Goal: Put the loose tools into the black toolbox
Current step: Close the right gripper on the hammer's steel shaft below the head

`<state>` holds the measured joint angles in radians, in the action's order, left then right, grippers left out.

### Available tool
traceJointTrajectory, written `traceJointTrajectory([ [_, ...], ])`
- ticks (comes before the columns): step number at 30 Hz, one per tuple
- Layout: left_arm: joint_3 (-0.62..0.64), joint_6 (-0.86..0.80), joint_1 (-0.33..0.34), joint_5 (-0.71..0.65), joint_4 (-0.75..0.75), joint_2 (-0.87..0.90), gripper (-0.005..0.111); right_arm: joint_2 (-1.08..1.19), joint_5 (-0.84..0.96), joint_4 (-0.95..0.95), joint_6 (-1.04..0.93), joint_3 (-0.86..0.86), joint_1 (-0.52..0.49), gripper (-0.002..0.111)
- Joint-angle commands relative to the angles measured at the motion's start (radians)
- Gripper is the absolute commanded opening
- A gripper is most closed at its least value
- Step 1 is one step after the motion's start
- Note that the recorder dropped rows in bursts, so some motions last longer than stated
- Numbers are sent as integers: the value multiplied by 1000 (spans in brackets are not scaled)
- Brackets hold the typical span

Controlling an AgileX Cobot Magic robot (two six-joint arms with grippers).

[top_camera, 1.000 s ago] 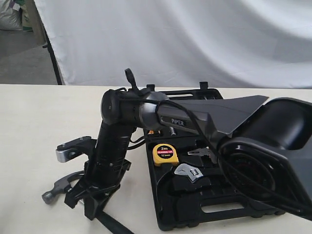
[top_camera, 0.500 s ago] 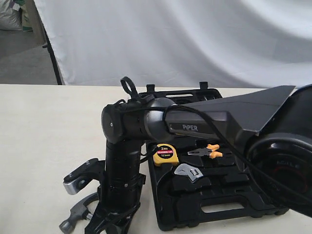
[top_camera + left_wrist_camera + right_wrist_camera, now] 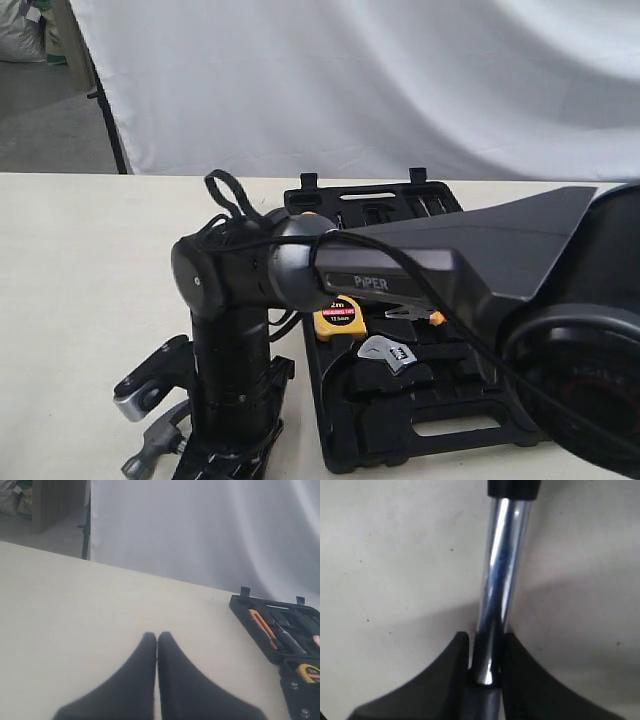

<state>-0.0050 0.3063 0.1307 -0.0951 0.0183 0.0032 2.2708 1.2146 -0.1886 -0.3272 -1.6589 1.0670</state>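
My right hand (image 3: 487, 647) is clamped on the steel neck of the claw hammer (image 3: 500, 560), one finger on each side, with the black handle starting further along the neck. The hammer's head shows beside my wrist, near the tabletop (image 3: 80, 260) edge closest to the exterior camera. It is outside the black toolbox (image 3: 370, 445), on the side toward the left edge. I cannot tell whether it rests on the tabletop. The adjustable wrench (image 3: 388, 352) already lies in a toolbox recess, near the yellow tape measure (image 3: 338, 316). My left hand (image 3: 157, 642) hangs over bare tabletop, fingers pressed together, holding nothing.
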Motion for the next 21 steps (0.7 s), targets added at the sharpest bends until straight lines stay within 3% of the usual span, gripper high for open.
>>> traceJointTrajectory([
  [1,-3,5,25,7,4,-3,1,13,7,93,19,11,33,0],
  [17,-3,5,25,7,4,-3,1,13,-13,86,63,11,41,0],
  [19,-3,5,25,7,4,-3,1,13,-13,86,75,11,41,13],
  [20,-3,5,25,7,4,-3,1,13,-13,86,102,11,41,28],
  [21,-3,5,25,7,4,-3,1,13,-11,86,107,11,41,35],
])
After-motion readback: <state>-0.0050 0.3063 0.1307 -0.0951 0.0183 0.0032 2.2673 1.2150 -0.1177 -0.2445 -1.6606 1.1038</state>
